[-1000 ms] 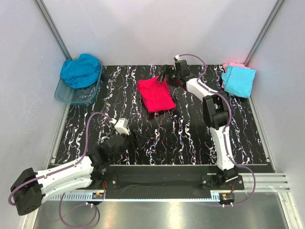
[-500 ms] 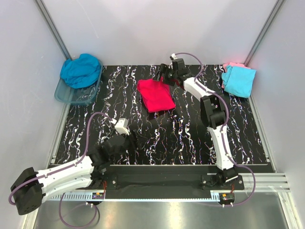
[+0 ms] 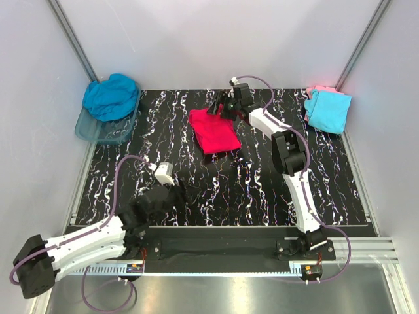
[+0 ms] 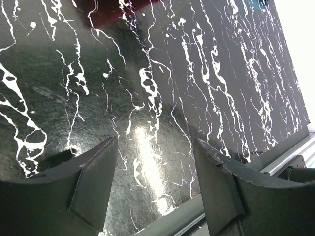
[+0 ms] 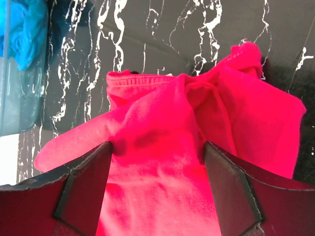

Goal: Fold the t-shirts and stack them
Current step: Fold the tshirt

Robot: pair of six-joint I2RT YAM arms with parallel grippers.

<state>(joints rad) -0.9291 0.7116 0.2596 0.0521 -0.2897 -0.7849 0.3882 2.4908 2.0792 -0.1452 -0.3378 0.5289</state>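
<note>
The left arm (image 3: 85, 242) lies low from the near-left corner, its forearm angled right and toward the far side. It ends in the left gripper (image 4: 155, 169), which points down and away with its 2 fingers spread and a bare gap between them. The right arm (image 3: 296, 180) rises from its base at the near right and stretches far and left, almost fully extended. The right gripper (image 5: 157, 167) tips downward at far centre, its 2 fingers set wide apart
</note>
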